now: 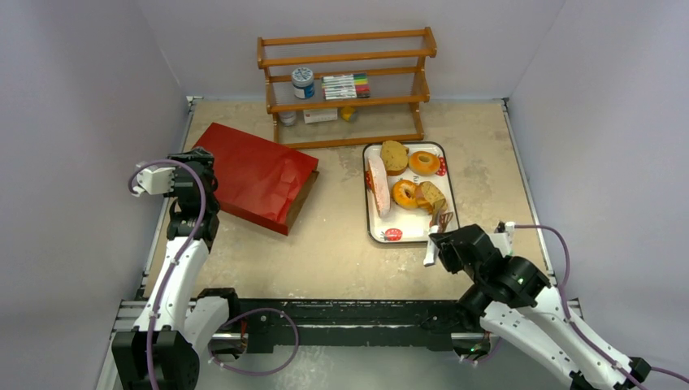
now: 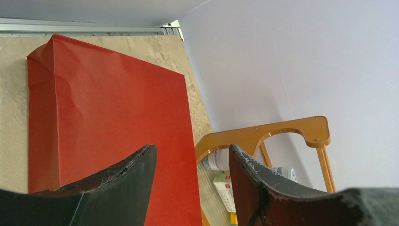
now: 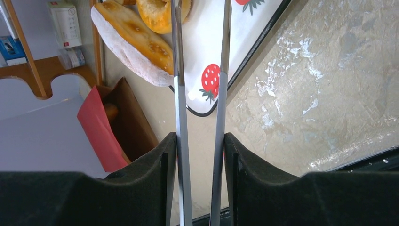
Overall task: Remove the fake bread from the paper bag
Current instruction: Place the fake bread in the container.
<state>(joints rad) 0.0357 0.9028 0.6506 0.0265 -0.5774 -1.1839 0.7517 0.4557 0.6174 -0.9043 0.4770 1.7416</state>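
The red paper bag (image 1: 256,175) lies flat on the table at the left, its brown mouth facing right. In the right wrist view its open mouth (image 3: 127,122) shows a small brown bread piece (image 3: 111,112) inside. My left gripper (image 1: 193,162) is open and empty at the bag's closed left end; the left wrist view shows its jaws (image 2: 192,149) apart above the red paper (image 2: 108,108). My right gripper (image 1: 443,241) is partly open, holding metal tongs (image 3: 179,84), whose tips (image 1: 444,219) reach the tray's near corner.
A white strawberry-print tray (image 1: 406,236) right of centre holds several fake breads: a long flat loaf (image 1: 378,186), a doughnut (image 1: 424,162), a bagel (image 1: 405,193) and slices. A wooden shelf (image 1: 349,57) with a jar and markers stands at the back. Walls enclose three sides.
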